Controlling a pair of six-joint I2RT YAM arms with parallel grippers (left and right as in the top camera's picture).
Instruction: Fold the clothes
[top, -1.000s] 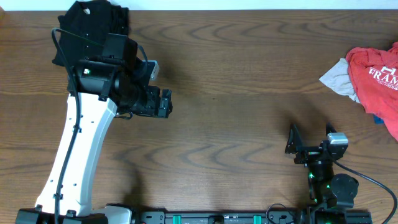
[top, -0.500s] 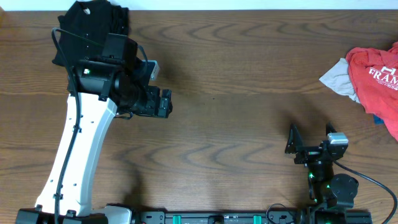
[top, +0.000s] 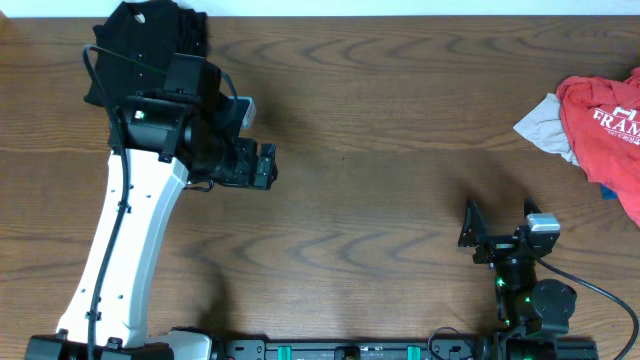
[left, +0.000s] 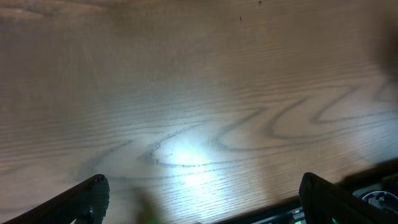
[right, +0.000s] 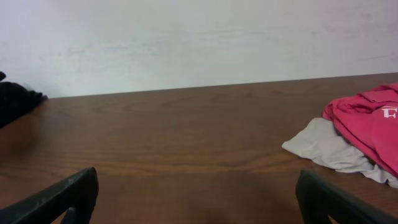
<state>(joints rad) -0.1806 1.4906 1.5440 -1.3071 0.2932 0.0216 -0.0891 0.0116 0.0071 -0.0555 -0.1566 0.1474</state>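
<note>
- Table (top: 400, 200): we record one wooden top, dark brown with a wavy, looping grain. It fills nearly the whole overhead view.
- Wall (right: 186, 37): we list a plain white wall, faintly mottled, rising straight behind the table's far edge in the right wrist view. Overhead, it shows only as a thin pale band along the top of the frame.
- Glare (left: 183, 158): we note a bright patch of reflected light on the tabletop in the left wrist view, washing out the grain around it.
- Specks (left: 240, 18): we count two small dark marks on the wood near the top of the left wrist view. We cannot tell what they are.
</note>
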